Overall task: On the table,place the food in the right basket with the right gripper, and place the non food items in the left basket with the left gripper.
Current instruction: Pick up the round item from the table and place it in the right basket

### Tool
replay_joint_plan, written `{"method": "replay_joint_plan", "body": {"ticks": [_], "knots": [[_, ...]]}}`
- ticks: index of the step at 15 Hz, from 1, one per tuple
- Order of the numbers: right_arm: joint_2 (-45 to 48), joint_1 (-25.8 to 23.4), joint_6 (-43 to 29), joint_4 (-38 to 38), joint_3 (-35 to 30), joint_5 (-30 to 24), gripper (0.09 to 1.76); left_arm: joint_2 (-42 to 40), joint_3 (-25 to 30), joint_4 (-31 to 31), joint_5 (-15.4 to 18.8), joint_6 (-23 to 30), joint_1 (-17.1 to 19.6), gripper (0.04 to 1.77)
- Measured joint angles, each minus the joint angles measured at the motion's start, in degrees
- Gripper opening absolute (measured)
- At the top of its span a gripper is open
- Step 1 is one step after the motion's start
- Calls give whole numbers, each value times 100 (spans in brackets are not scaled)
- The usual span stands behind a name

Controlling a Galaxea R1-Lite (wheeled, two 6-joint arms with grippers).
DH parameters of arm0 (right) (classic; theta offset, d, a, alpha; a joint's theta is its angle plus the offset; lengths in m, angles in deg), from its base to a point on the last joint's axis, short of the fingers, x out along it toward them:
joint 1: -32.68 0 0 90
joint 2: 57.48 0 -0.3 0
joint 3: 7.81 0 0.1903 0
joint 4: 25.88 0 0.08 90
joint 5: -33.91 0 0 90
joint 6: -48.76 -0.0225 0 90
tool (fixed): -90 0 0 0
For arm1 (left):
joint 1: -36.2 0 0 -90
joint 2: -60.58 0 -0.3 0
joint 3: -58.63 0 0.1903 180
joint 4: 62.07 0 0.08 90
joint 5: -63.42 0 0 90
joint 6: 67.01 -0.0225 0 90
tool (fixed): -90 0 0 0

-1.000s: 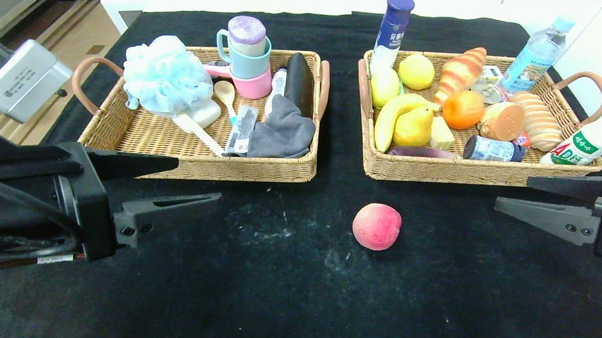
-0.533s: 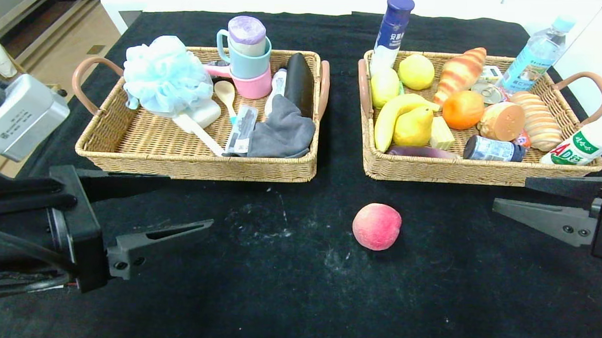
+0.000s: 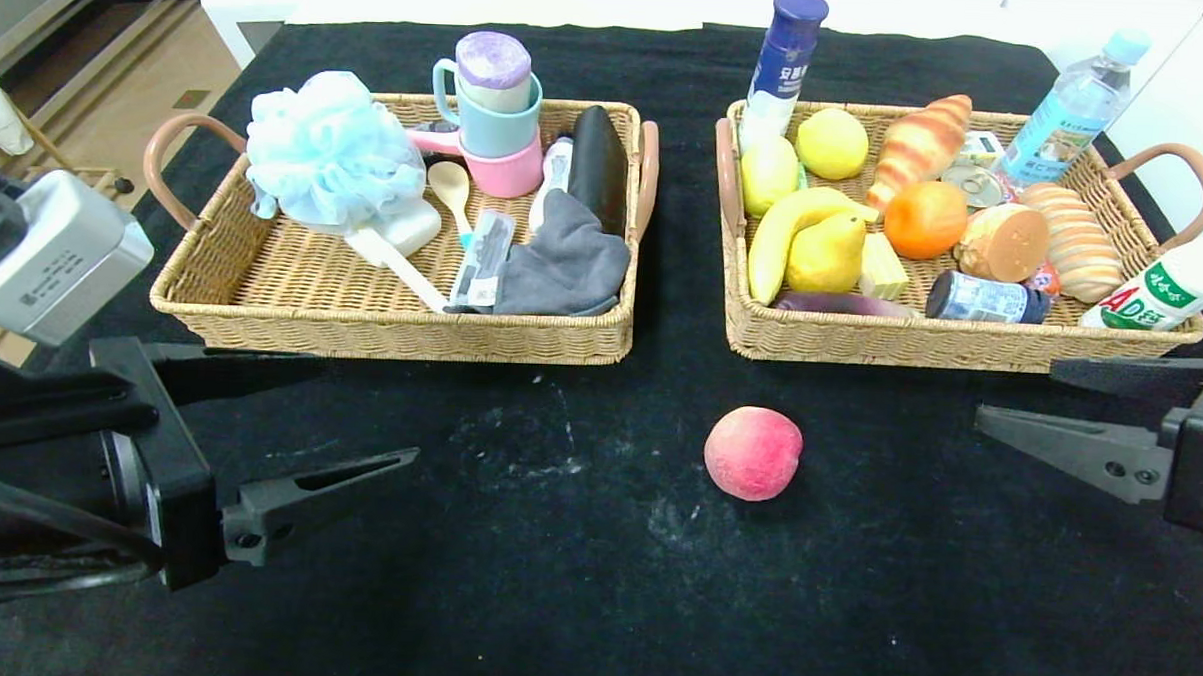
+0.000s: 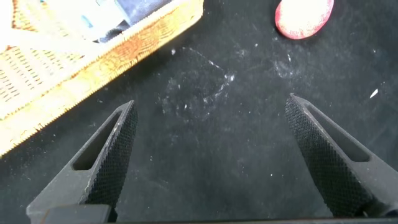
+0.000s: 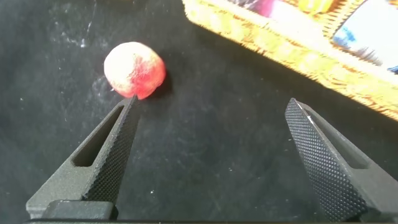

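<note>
A red-pink peach (image 3: 752, 466) (image 4: 303, 17) (image 5: 134, 70) lies alone on the black table (image 3: 552, 596), in front of the right basket (image 3: 911, 346). That basket holds the banana (image 3: 777, 236), the pear (image 3: 827, 254) and the blue-lidded jar (image 3: 983, 297). The light-blue pouf (image 3: 328, 153) and the compass case (image 3: 484, 259) are in the left basket (image 3: 391, 336). My right gripper (image 3: 1015, 390) (image 5: 211, 100) hovers open to the right of the peach, nothing between its fingers. Near the left basket's front corner, my left gripper (image 3: 371, 410) (image 4: 211, 99) is open and empty.
The left basket also holds stacked cups (image 3: 489, 114), a wooden spoon (image 3: 452, 188) and a grey cloth (image 3: 564, 262). The right basket carries bread (image 3: 918, 144), an orange (image 3: 924, 219) and bottles (image 3: 786, 54). A water bottle (image 3: 1070, 104) leans in its back right corner.
My left gripper has drawn back toward the near left of the table. My right gripper has edged slightly lower and toward the peach. The peach has not moved.
</note>
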Motion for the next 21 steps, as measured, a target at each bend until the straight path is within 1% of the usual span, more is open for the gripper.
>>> {"method": "replay_joint_plan", "body": {"ticks": [5, 10, 13, 15, 17, 21], "knots": [[48, 794, -11, 2, -91, 918, 171, -146, -22, -1, 13, 13, 0, 172], [-165, 1408, -13, 11, -110, 1345, 171, -156, -5, -11, 44, 6, -116, 172], [-407, 1868, -35, 49, -107, 1692, 171, -149, 4, -12, 44, 0, -167, 172], [-652, 2199, -90, 335, -110, 2019, 171, -154, -5, -12, 49, 5, -176, 172], [-931, 2481, -151, 783, -110, 2347, 171, -160, -11, -11, 52, 0, -176, 172], [-1452, 2853, -162, 1301, -39, 2816, 171, -165, -11, -11, 52, 0, -176, 172]]}}
